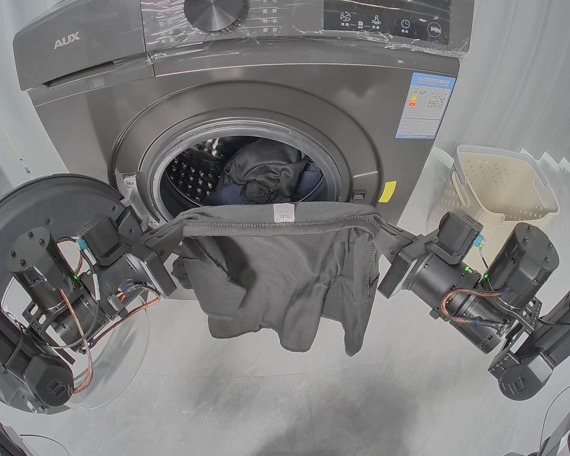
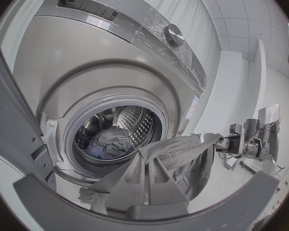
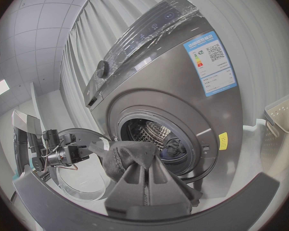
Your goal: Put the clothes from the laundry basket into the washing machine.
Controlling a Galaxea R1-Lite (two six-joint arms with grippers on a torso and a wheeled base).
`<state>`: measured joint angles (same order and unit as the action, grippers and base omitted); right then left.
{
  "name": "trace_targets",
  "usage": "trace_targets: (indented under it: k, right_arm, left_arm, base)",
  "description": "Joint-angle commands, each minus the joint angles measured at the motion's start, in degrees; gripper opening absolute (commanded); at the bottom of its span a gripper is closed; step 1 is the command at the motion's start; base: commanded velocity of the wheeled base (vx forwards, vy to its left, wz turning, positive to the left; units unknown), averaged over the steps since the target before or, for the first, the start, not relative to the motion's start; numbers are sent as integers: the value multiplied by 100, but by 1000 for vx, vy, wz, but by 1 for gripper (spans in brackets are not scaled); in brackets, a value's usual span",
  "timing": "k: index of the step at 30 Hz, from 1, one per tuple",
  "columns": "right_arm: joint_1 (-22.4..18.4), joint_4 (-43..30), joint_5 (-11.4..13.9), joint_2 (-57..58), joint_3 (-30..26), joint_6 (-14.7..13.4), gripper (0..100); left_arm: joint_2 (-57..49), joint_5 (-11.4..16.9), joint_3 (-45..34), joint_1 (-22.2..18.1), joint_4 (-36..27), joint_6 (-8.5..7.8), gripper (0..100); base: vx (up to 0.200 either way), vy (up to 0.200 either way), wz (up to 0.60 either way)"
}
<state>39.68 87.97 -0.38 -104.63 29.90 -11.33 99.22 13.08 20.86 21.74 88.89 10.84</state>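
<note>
1 garment (image 1: 285,267), long axis crosswise; left gripper (image 1: 157,239) and right gripper (image 1: 386,230) each clamped on an end. I judge the drum (image 1: 190,172) straight ahead, equally near both arms.

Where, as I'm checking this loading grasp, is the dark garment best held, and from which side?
At the two ends of its stitched top edge: left claw from the robot's left, right claw from its right. The dark garment hangs spread before the washing machine drum, so end grips likely keep it stretched level with the opening.
</note>
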Motion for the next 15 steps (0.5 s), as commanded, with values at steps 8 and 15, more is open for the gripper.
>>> trace_targets:
  k: [8, 15]
  right_arm:
    - [-66, 10, 11, -189, 42, -1, 0]
    - [-57, 10, 11, -189, 103, -1, 0]
  left_arm:
    - [-25, -7, 138, -29, 5, 6, 0]
    - [-148, 2, 138, -214, 5, 6, 0]
  base:
    - [0, 0, 0]
    - [0, 0, 0]
